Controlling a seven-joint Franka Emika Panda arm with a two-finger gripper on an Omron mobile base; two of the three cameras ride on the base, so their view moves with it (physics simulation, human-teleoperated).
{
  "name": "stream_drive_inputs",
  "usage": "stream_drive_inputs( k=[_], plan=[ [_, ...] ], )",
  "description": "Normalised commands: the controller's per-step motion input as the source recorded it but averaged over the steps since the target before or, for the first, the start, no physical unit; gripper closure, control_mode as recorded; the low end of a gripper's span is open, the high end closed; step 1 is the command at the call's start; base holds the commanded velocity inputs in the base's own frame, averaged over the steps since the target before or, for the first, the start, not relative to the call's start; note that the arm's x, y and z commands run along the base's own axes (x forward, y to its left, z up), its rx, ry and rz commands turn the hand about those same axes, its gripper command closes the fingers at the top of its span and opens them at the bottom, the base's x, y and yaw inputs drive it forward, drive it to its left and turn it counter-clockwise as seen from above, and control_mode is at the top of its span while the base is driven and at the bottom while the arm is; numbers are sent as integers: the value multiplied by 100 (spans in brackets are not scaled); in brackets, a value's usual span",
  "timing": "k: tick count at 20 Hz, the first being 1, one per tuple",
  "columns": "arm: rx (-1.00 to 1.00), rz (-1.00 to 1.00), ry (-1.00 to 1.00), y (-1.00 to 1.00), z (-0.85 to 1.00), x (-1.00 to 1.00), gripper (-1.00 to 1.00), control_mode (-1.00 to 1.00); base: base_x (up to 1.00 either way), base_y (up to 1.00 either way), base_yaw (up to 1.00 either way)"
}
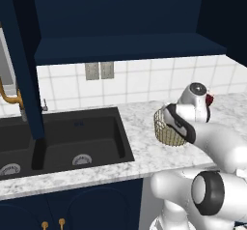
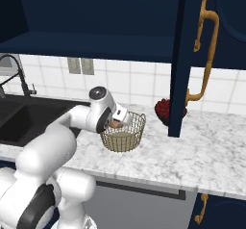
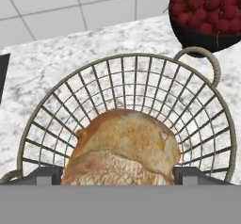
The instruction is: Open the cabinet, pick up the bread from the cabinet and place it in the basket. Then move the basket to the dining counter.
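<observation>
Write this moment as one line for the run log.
stage: placing bread | hand: shut on bread, over basket | basket: on sink counter | cabinet: open

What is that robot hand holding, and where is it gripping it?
The gripper holds the bread by its two sides, one finger on each, above the basket.

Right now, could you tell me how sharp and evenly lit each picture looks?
Hand view: bread and basket wires crisp, evenly lit, no glare. Left base view: soft; sink and cabinet very dark. Right base view: also soft, cabinet underside shadowed.
</observation>
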Motion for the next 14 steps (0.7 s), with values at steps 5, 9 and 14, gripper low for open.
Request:
stream_drive_inputs(
  k=[5, 9, 14],
  plan=[
    [0, 3, 16, -7, -17, 46, 100, -100, 0, 0, 0],
    [0, 5, 14, -10, -33, 21, 100, -100, 0, 0, 0],
    [3, 7, 2, -3, -50, 2, 100, -100, 0, 0, 0]
  ],
)
